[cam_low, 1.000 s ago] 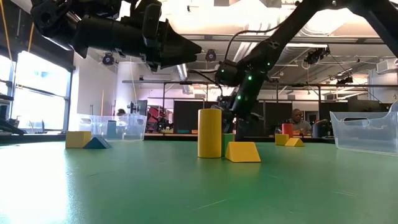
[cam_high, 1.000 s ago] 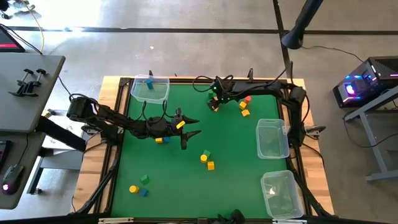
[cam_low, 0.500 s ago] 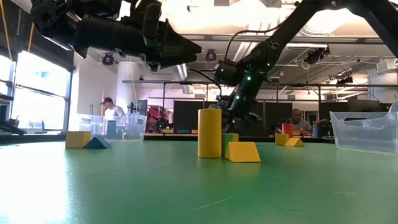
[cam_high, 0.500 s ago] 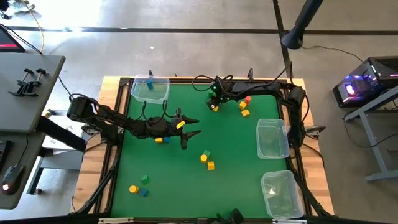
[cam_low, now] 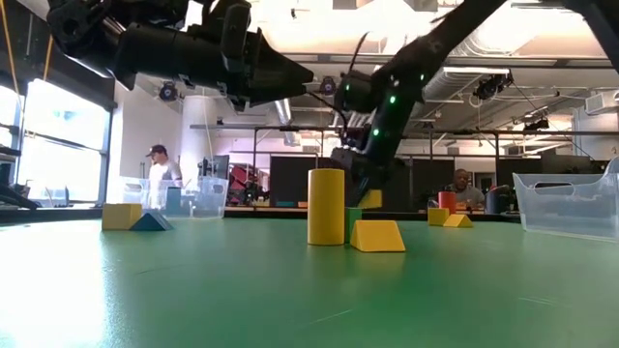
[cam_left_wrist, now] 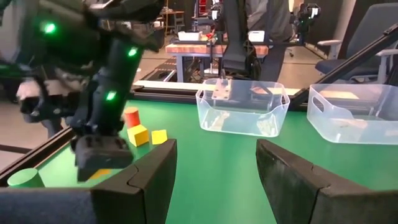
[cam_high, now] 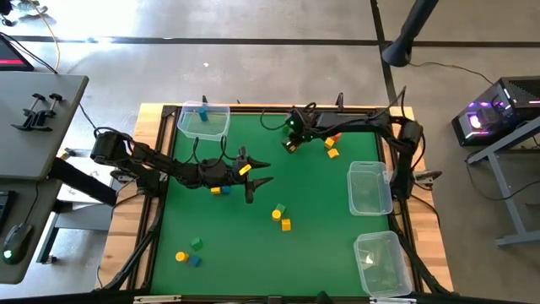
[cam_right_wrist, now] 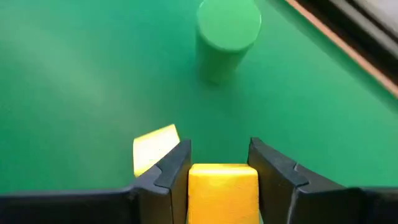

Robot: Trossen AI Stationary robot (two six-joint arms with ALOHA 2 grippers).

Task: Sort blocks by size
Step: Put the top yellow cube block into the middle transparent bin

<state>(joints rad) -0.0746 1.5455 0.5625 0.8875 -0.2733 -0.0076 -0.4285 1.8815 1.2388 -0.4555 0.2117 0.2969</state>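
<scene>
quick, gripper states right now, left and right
Left gripper: open, holding nothing, hovering over the middle of the green table.
Right gripper: shut on a yellow block, near the table's far edge.

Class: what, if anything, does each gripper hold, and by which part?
Right gripper pinches a yellow block by two opposite sides. Left gripper is open, empty.

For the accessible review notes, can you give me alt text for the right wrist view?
The right gripper is closed on a yellow block held between its two dark fingers above the green table. Another yellow block lies just beside it, and a green cylinder stands farther ahead.
</scene>
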